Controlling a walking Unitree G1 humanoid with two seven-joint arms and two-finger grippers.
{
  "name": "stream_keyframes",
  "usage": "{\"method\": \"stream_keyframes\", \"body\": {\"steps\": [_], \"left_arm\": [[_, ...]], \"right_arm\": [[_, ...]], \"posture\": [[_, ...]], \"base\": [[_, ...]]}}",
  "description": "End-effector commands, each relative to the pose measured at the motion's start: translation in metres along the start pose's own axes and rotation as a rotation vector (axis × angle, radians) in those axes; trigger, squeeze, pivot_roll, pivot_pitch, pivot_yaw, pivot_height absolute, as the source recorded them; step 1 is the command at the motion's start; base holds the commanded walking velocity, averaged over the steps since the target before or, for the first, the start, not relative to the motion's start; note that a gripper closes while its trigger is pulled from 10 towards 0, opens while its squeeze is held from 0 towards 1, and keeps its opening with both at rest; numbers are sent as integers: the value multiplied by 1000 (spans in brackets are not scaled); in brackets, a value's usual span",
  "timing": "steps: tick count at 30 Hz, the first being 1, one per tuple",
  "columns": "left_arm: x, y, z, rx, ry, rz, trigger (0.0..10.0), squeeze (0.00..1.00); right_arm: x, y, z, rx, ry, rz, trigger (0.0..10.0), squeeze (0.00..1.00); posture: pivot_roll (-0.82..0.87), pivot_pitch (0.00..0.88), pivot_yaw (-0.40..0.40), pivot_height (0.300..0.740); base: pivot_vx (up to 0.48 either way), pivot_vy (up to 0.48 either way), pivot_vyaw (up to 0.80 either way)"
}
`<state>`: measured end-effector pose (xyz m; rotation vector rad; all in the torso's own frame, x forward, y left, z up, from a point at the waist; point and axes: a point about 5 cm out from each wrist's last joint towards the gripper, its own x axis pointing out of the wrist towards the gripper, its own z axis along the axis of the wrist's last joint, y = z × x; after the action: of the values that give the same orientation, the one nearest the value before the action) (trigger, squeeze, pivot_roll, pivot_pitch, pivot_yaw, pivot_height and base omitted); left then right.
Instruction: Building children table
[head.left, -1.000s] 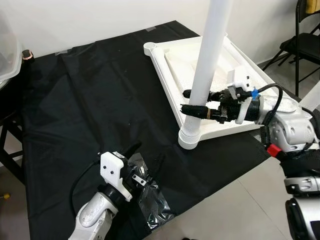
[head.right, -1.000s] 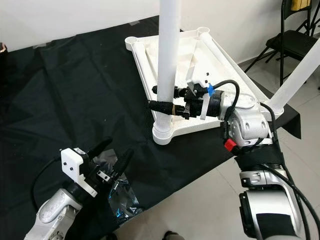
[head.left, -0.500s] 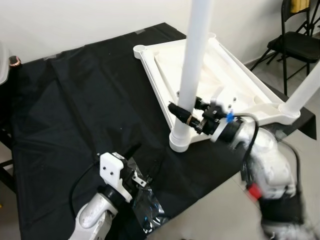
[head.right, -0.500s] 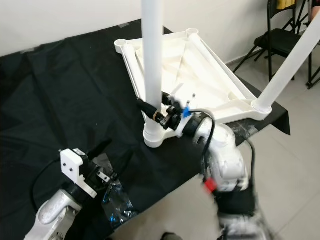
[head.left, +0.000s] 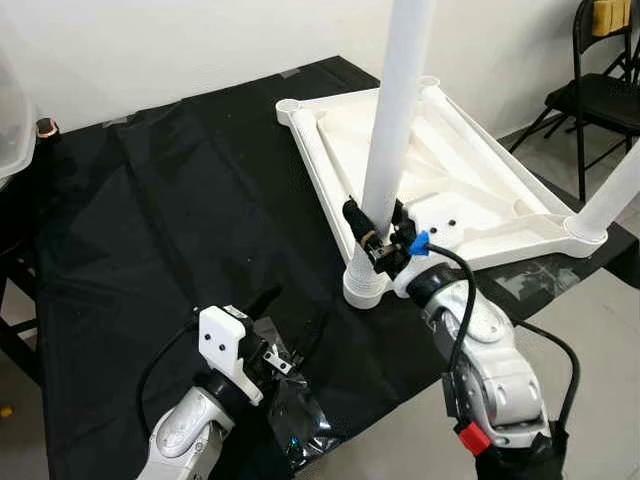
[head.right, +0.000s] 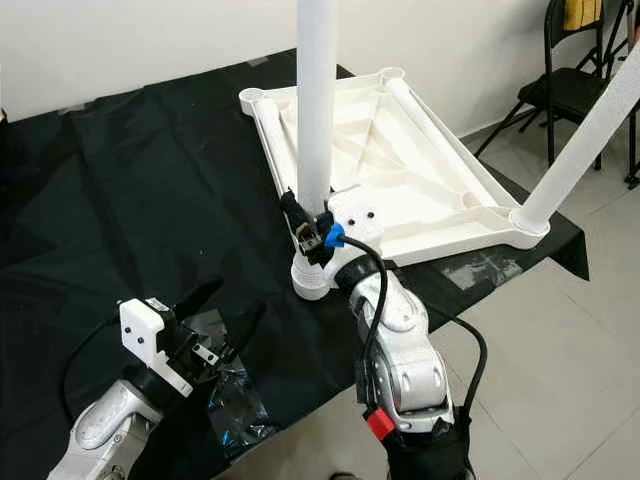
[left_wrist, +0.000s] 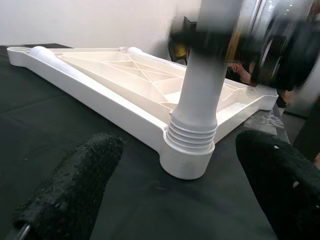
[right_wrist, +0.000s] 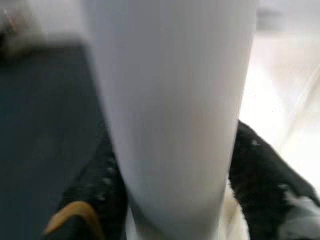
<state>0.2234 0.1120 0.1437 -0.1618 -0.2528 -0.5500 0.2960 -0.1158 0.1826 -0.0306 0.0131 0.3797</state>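
The black cloth (head.left: 170, 200) covers our work surface, and on it at about 1 o'clock lies the upturned white tabletop (head.left: 470, 190), underside up, with one white leg (head.left: 395, 130) standing in its near corner socket (head.left: 365, 285) and a second leg (head.left: 615, 190) rising from the far right corner at 3 o'clock. What changes most is our right arm: a second ago it reaches the leg from the 3 o'clock side with the forearm lying level, and now it comes up from below at 5 o'clock, the elbow tucked under and the wrist rolled round. Our right gripper (head.left: 375, 235) keeps its two black fingers clenched on the leg just above the threaded collar, one finger (right_wrist: 100, 185) on each side of the white tube in the wrist view. We judge this swing to be a turn of the leg in its socket, so the screwing-in is under way but may not be tight; the collar threads show above the socket in the left wrist view. The whole scene also sits differently in the head views, which we put down to the camera moving. Our left gripper (head.left: 265, 335) stays low at 7 o'clock over a crumpled clear plastic bag (head.left: 295, 415), fingers spread and grasping nothing, aimed toward the socket.
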Motion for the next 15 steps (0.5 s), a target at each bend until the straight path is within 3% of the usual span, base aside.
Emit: {"method": "stream_keyframes", "body": {"steps": [1,5,8,12,13,14,15], "left_arm": [[-3,2,-3,-3,18,11,10000,0],[-2,1,-4,-5,18,10,10000,0],[-2,0,-3,-6,15,11,10000,0],[-2,0,-3,-6,14,12,10000,0],[-3,-1,-3,-7,14,12,10000,0],[-4,-1,-3,-8,16,11,10000,0],[-4,-2,-3,-9,18,10,10000,0]], "right_arm": [[5,1,6,49,-17,118,10000,1000],[9,1,33,58,-113,359,10000,1000],[3,-17,53,-58,-129,559,10000,1000],[1,-23,57,-110,-106,622,10000,1000],[2,-28,60,-146,-87,645,10000,604],[5,-36,66,-174,-70,687,10000,0],[7,-42,70,-191,-60,714,10000,0]], "posture": [[0,218,12,740],[2,216,11,740],[7,223,10,740],[8,226,11,740],[12,224,11,740],[16,223,11,740],[16,223,11,740]], "base": [[0,0,0],[0,0,0],[0,0,0],[0,0,0],[0,0,0],[0,0,0],[0,0,0]]}}
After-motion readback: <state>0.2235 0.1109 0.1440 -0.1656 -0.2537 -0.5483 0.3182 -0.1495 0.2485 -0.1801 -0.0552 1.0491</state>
